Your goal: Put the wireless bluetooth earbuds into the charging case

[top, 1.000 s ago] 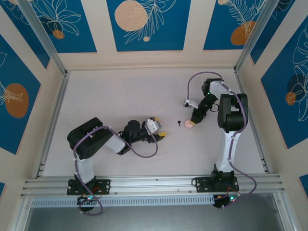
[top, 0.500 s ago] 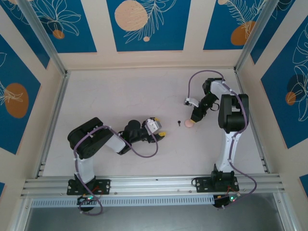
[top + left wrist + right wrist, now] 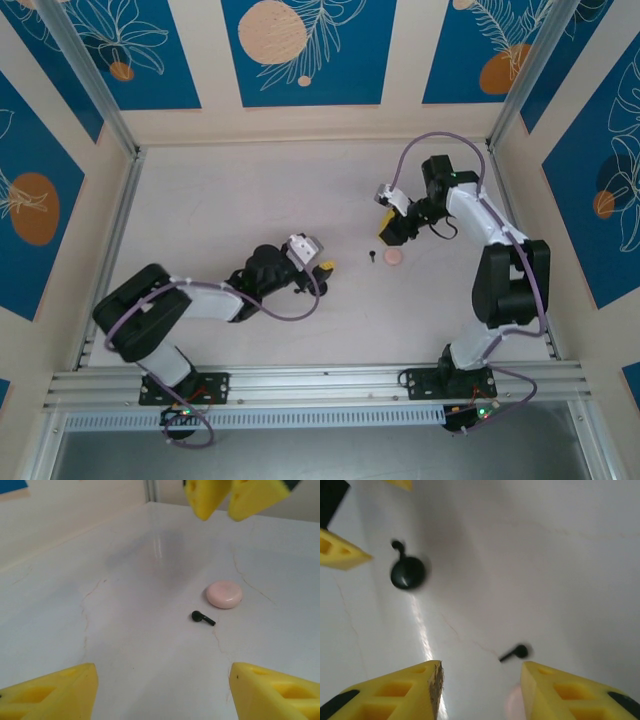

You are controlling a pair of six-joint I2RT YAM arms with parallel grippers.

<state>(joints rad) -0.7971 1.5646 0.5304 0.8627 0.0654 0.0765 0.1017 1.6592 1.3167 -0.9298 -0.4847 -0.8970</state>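
Left arm [image 3: 190, 300] lies low, stretched flat across the table [image 3: 230, 200]. Left gripper [image 3: 326, 268] is wide open and empty. Right arm [image 3: 500, 250] arches over with the right gripper [image 3: 388, 230] tipped down, jaws narrowly apart, gripping nothing. Pink disc [image 3: 396, 257] sits near the right gripper. Charging case [image 3: 408, 574] is on the table near a left fingertip [image 3: 342, 555]. One earbud [image 3: 371, 255] lies just beside the disc.

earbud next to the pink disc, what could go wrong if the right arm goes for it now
1. The earbud is tiny and lies flat close beside the pink disc; the right gripper could nudge the disc or flick the earbud away.
2. The left gripper faces it from nearby, so the two grippers could collide.
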